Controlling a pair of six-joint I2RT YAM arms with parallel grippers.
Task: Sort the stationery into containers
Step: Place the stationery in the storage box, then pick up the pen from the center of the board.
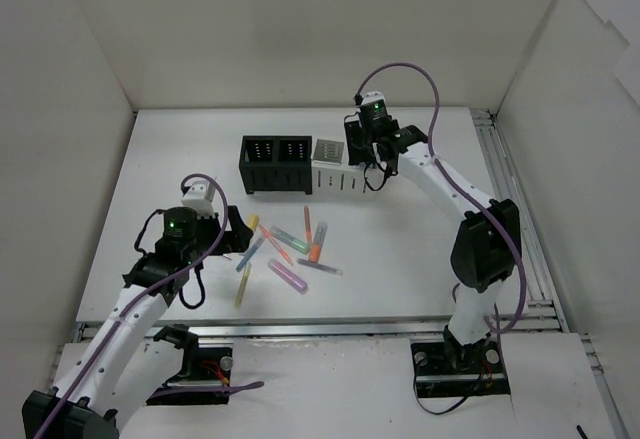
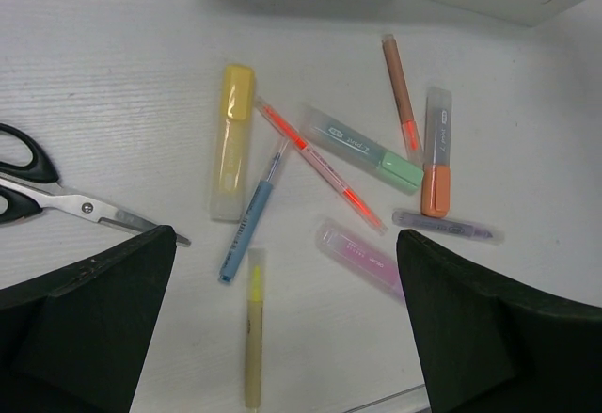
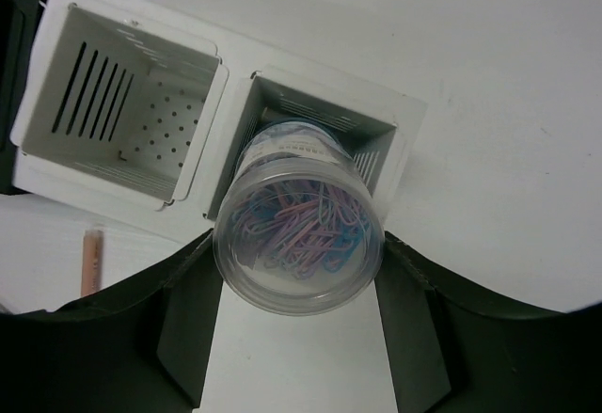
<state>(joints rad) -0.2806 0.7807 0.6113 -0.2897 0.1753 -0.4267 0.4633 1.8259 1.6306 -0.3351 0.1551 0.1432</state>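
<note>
Hovering nearest, the left claw (image 2: 284,239) gapes wide above scattered plastic markers (image 2: 232,140) and thin pens (image 2: 320,164); only its wrist view shows black-handled scissors (image 2: 56,197) beside them. Farther back, the slatted black organiser (image 1: 275,164) touches the white organiser (image 3: 226,65). The right claw (image 3: 296,277) grips a clear round jar (image 3: 282,154) of coloured paper clips (image 3: 296,230), its far end inside the white compartment away from the black one.
</note>
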